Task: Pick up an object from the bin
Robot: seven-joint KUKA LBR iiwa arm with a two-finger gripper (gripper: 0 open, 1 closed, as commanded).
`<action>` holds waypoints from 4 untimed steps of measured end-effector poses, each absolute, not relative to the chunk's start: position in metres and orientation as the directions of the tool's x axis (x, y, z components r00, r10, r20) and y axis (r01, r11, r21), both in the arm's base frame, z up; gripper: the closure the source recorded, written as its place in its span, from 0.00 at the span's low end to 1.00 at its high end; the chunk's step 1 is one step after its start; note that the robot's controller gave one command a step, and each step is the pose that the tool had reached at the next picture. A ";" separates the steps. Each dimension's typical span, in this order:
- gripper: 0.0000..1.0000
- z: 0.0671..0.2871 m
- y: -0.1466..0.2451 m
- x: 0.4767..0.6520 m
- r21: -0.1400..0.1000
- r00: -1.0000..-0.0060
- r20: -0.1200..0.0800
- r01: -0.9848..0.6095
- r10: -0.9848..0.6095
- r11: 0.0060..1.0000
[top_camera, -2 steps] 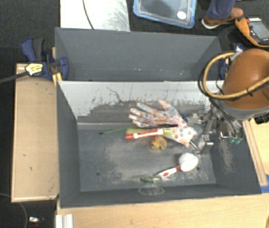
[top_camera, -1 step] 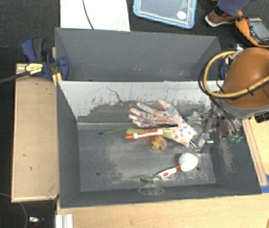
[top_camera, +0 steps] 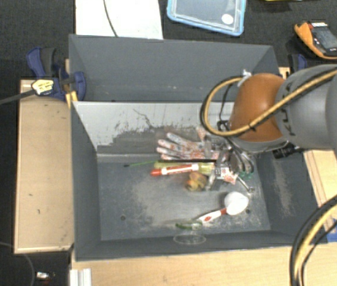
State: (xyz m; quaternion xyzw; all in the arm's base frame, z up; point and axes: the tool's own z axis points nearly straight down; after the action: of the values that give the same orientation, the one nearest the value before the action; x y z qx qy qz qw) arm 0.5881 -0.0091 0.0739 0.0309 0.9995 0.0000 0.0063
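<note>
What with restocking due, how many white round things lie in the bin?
1: the white round thing lies on the bin floor, lower right, beside the gripper; the arm and heap may hide more.

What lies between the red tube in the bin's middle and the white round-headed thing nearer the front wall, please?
In the camera view, a small yellow-brown lump lies there, beside the red tube; then bare floor to the white round-headed thing.
</note>
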 end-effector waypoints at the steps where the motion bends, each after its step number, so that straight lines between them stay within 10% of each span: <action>1: 0.00 0.112 0.017 0.586 -0.001 -0.998 -0.016 0.064 0.064 0.998; 3: 0.00 0.074 -0.008 0.582 0.007 -0.986 -0.035 0.161 0.161 0.987; 4: 1.00 0.073 0.011 0.571 0.008 -0.986 -0.041 0.159 0.159 0.987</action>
State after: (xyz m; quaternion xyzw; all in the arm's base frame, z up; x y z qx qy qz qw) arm 0.5710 0.0113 0.0733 0.0797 0.9966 0.0021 0.0207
